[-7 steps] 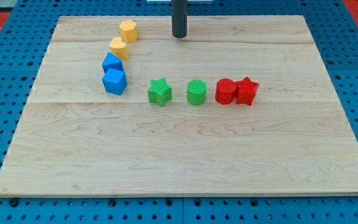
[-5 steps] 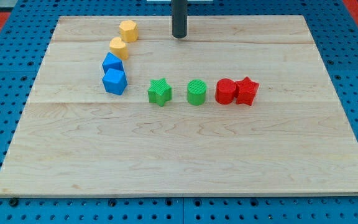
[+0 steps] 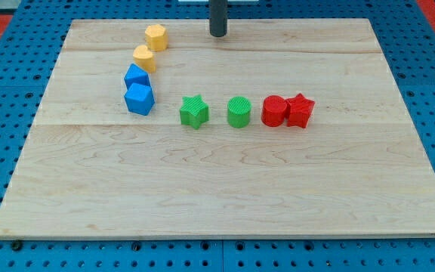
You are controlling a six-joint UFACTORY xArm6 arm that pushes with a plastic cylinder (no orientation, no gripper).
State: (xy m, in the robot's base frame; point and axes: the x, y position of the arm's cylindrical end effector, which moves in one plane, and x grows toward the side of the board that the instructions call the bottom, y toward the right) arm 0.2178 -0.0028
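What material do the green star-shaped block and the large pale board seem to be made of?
The green star-shaped block looks like matte plastic, perhaps 3D-printed: fine ridges line its top. The large pale board looks like light, smooth wood: grain streaks and plank seams run across it. My tip touches neither.

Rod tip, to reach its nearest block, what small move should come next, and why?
Probably a short slide toward the view's left: my tip touches nothing, and the upper yellow block lies roughly level with it there, nearer than any other.
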